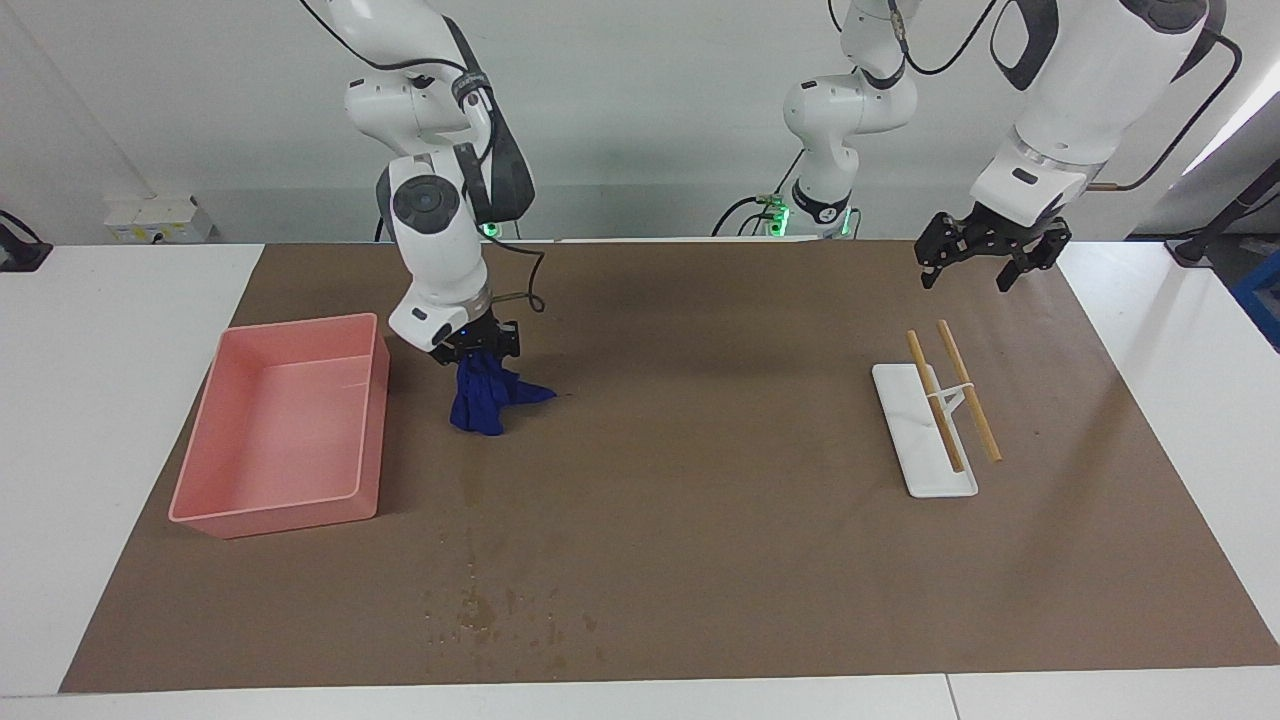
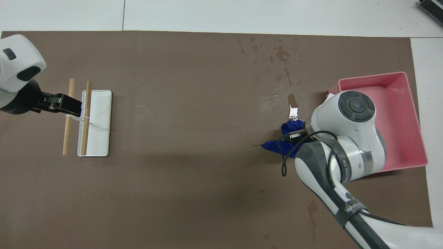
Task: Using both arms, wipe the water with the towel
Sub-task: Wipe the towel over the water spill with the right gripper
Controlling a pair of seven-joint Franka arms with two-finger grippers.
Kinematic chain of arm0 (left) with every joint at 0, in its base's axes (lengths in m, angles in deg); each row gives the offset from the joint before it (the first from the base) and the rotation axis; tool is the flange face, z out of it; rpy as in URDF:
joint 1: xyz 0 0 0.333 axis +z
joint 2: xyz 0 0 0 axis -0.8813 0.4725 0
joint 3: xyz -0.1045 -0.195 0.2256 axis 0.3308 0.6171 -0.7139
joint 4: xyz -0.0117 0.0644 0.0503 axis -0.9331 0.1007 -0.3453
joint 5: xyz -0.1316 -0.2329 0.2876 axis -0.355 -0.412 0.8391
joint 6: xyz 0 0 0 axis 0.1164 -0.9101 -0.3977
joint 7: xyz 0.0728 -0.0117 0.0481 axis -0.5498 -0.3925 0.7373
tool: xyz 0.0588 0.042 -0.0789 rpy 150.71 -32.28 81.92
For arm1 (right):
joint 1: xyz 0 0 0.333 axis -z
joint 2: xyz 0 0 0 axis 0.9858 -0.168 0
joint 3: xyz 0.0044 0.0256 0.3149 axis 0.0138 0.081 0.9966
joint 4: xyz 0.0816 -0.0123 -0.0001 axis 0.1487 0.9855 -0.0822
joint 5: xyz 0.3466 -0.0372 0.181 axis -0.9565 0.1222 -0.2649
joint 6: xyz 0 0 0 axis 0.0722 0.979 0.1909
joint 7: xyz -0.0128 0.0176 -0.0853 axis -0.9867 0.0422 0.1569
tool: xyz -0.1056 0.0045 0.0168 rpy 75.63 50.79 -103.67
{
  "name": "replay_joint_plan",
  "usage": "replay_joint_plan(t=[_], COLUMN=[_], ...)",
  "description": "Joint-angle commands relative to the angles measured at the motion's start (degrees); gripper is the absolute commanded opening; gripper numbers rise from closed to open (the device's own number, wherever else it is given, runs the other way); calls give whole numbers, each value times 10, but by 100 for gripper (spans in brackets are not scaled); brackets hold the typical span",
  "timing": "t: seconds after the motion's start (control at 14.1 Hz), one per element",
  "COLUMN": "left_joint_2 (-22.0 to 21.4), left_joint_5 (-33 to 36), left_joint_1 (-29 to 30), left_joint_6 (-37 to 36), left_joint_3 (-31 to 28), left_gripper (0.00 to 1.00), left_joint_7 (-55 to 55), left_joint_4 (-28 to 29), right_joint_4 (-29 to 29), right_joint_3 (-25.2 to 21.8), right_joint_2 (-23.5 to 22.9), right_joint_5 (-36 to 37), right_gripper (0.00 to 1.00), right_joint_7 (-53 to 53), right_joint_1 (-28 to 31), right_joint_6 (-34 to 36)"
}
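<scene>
Right gripper [image 1: 478, 352] clenched on towel [image 1: 485, 398] top; soft, limp, light; water [image 1: 478, 608] at 6 o'clock; left gripper [image 1: 985, 262] splayed, empty.

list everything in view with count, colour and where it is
mat: one, brown, covering the table
tray: one, pink, at the right arm's end
towel: one, royal blue, beside the tray, hanging onto the mat
water: scattered darker spots, farther from the robots than the towel
white dish: one, at the left arm's end
wooden sticks: two, tan, tied together, across the dish
right pincer: black, shut on the towel
left pincer: black, open, raised over the wooden sticks
</scene>
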Motion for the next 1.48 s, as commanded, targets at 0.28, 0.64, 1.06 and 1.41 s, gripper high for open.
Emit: replay_joint_plan(t=[0.28, 0.64, 1.06, 1.41], left_joint_2=[-12, -13, -12, -12], left_joint_5=[0, 0, 0, 0], left_joint_1=[2, 4, 4, 3], left_joint_6=[1, 1, 1, 1], left_joint_3=[-3, -3, -3, -3], left_gripper=[100, 100, 100, 100], left_joint_7=[-4, -4, -4, -4], left_joint_4=[15, 15, 15, 15], right_joint_4=[-3, -80, -151, -171], right_joint_3=[6, 6, 6, 6], right_joint_2=[-67, -142, -204, -221], right_joint_5=[10, 10, 19, 20], right_gripper=[0, 0, 0, 0], right_joint_7=[-36, -37, -39, -40], right_joint_1=[44, 45, 44, 45], right_joint_6=[-138, -156, -161, -175])
